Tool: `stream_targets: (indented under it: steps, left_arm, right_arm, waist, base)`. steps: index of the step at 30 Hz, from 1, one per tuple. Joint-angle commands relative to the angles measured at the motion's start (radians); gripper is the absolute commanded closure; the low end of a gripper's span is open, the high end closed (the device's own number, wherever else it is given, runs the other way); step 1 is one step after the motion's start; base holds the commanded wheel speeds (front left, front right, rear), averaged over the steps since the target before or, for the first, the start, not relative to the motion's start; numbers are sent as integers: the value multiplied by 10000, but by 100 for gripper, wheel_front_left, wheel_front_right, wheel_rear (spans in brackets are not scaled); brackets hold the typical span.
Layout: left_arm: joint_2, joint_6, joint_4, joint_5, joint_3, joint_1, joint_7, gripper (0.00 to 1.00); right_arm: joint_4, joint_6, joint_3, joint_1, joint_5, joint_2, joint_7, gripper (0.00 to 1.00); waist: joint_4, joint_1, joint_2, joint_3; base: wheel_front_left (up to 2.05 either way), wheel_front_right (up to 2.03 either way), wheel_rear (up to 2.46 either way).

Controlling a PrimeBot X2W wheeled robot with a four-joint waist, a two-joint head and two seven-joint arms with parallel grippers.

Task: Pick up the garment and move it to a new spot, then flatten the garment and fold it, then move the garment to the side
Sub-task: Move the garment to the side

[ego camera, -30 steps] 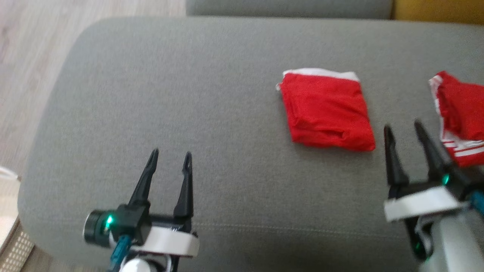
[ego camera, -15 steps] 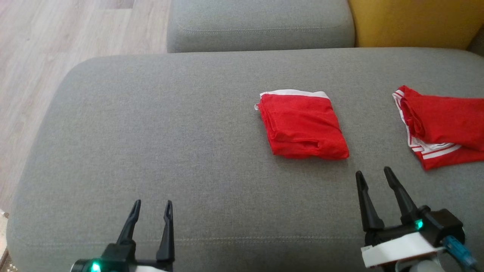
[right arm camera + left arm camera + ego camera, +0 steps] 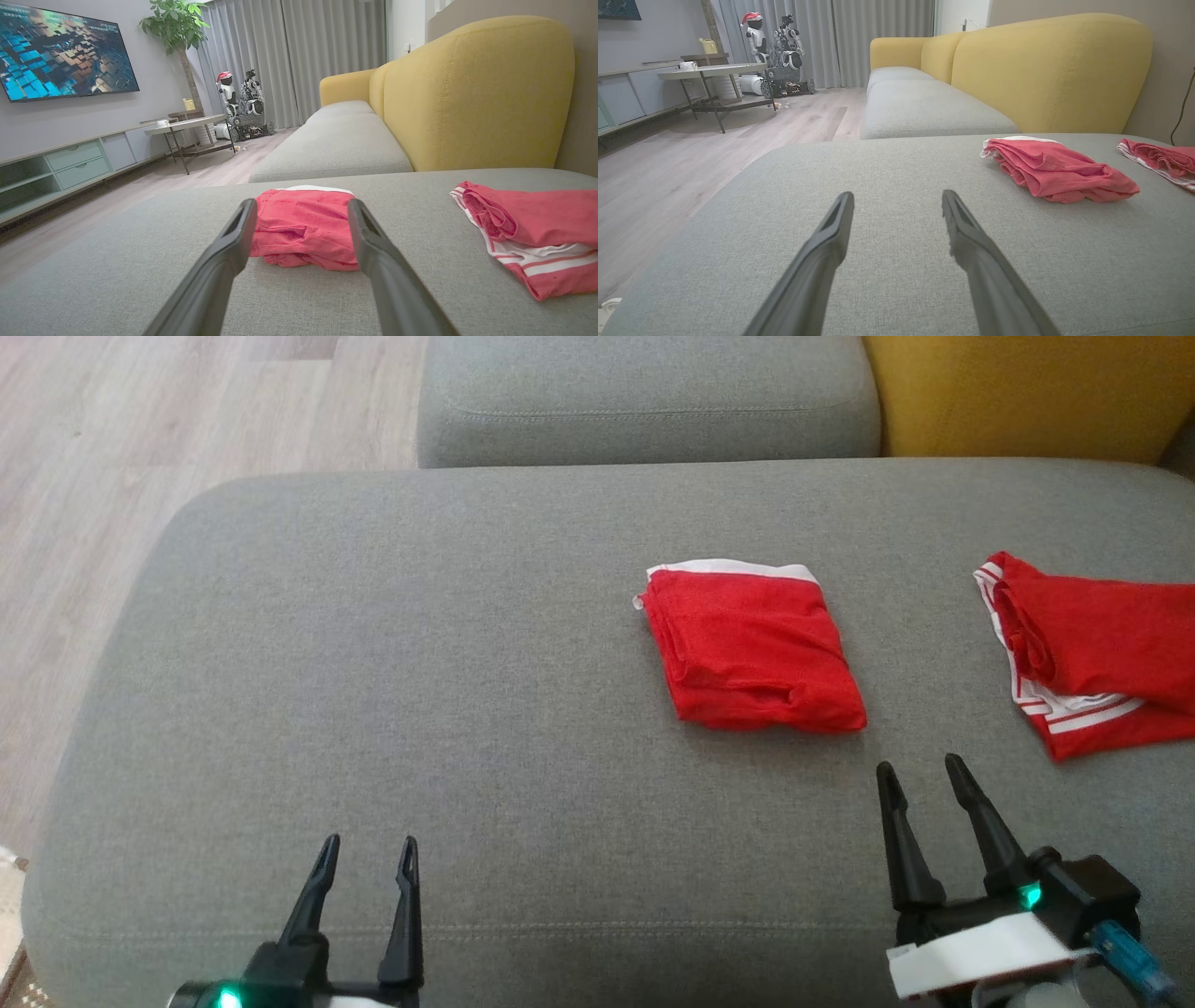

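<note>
A folded red garment (image 3: 752, 649) with a white band along its far edge lies flat on the grey cushion (image 3: 420, 663), right of centre. A second red garment (image 3: 1092, 653) with white stripes lies folded at the right edge. My right gripper (image 3: 920, 770) hovers open just in front of the folded garment (image 3: 303, 224), which shows between its fingers (image 3: 301, 210) in the right wrist view. My left gripper (image 3: 367, 849) is open near the front left of the cushion, holding nothing. In the left wrist view both garments (image 3: 1057, 170) (image 3: 1162, 158) lie to the right of its fingers (image 3: 896, 205).
Behind the cushion are another grey seat (image 3: 644, 401) and a yellow backrest (image 3: 1027, 392). Wooden floor (image 3: 75, 523) runs along the left. A side table (image 3: 710, 74) and a parked robot (image 3: 780, 51) stand far across the room.
The head camera has tilted up, showing more of the sofa behind. Both grippers have drawn back toward the cushion's front edge, the right one away from the striped garment. Both stay open.
</note>
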Motion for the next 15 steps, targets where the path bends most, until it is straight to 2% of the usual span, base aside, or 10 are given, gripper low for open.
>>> stream_targets:
  steps: [1,15]
  left_arm:
    - [-60,-8,-294,69,349,-362,-51,0]
    - [-105,-18,-248,211,295,-299,-51,0]
  right_arm:
    - [-284,35,203,-156,153,8,-112,0]
    - [-246,35,231,-9,177,-75,-112,0]
  waist:
    - [19,1,0,0]
    - [93,1,0,-2]
  base:
    - [0,0,0]
    - [0,0,0]
